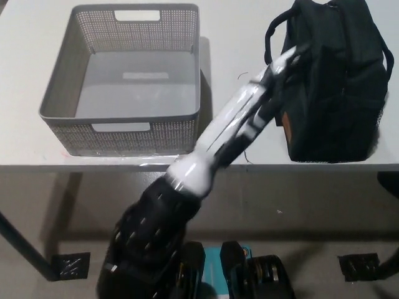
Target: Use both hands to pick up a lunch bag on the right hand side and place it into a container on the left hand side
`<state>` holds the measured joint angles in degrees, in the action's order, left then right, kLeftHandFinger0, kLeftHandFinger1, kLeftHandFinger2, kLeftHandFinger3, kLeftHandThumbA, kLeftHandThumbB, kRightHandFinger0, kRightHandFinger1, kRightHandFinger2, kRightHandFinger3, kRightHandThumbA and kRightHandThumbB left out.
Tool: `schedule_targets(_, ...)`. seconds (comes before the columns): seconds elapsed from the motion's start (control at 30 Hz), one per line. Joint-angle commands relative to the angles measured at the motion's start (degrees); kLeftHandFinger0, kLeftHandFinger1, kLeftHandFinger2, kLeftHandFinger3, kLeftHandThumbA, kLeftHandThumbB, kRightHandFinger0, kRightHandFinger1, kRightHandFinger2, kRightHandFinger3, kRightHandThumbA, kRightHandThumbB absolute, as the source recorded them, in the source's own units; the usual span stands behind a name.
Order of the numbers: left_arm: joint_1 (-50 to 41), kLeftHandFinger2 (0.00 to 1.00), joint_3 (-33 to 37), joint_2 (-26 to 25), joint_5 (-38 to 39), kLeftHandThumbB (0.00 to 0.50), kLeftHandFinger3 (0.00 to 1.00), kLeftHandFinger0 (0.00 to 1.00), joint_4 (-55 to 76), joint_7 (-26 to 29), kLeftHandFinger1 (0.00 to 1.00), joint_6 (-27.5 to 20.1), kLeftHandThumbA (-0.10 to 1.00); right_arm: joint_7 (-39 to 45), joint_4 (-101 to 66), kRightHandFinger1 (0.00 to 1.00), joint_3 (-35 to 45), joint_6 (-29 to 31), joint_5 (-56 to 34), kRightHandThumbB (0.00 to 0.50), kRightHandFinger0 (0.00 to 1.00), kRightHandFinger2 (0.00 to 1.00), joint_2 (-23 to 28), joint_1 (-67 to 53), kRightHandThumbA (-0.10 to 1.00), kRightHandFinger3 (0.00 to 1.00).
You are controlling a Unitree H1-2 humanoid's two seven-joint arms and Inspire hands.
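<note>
The white left hand (280,65) reaches diagonally up across the desk (237,124), its arm stretching from the lower middle of the view to the near left side of the lunch bag (333,81). The hand is blurred; its fingers look extended and somewhat apart against the bag's left face, just below the loop handle (272,34), but whether they press the fabric or stop just short of it cannot be told. Nothing is held in it. The forearm crosses the desk's front edge between the basket and the bag.

The right hand is out of view.

The lunch bag is dark, nearly black, and sits on the right part of the desk, close to the front edge. Its loop handle sticks out at the upper left, and a small brown tag (287,121) shows low on its left face. A second strap curves along its right side.

The container (62,99) is a grey perforated basket with cut-out handles in its near and far walls. It stands on the left part of the desk, well apart from the bag, with bare desktop between them. Its inside shows only a smooth grey floor.

Below the desk edge lies a grey floor, with a dark desk leg (25,249) at the lower left.
</note>
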<state>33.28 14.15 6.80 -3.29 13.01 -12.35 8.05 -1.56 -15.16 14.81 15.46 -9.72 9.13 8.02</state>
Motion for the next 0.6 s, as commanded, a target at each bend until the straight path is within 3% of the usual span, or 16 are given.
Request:
schedule_targets(0.0,6.4,1.00,-2.1,4.2,-1.6,0.404,1.00,1.00,-5.0,5.0,1.00,1.9,1.00,-1.6,-0.8,1.00,0.9,-4.0,-2.5,0.179,1.00,1.00,1.2,5.6,1.00,1.00)
schedule_targets(0.23,13.9,1.00,-6.3,8.6,-3.0,0.407,1.00,1.00,-15.3,10.8,1.00,0.3,1.00,-2.7,3.5,1.00,0.2,-6.9,-1.7,0.221,1.00,1.00,0.2,14.2,1.00,1.00)
schedule_targets(0.37,17.3,1.00,-10.3,11.5,-2.4,0.423,1.00,1.00,-21.4,16.0,1.00,-2.0,1.00,-3.0,6.1,1.00,-1.3,-7.1,-1.3,0.199,1.00,1.00,-1.9,18.1,1.00,1.00)
schedule_targets(0.43,18.1,1.00,-11.6,12.2,-2.0,0.434,1.00,1.00,-23.1,17.4,1.00,-2.7,1.00,-3.3,6.6,1.00,-1.8,-7.4,-1.3,0.213,1.00,1.00,-3.0,19.1,1.00,1.00)
schedule_targets(0.57,18.5,1.00,-14.5,13.3,-1.3,0.394,1.00,1.00,-26.5,20.0,1.00,-6.0,1.00,-3.7,9.8,1.00,-3.1,-6.6,0.4,0.228,1.00,1.00,-5.2,21.5,1.00,1.00)
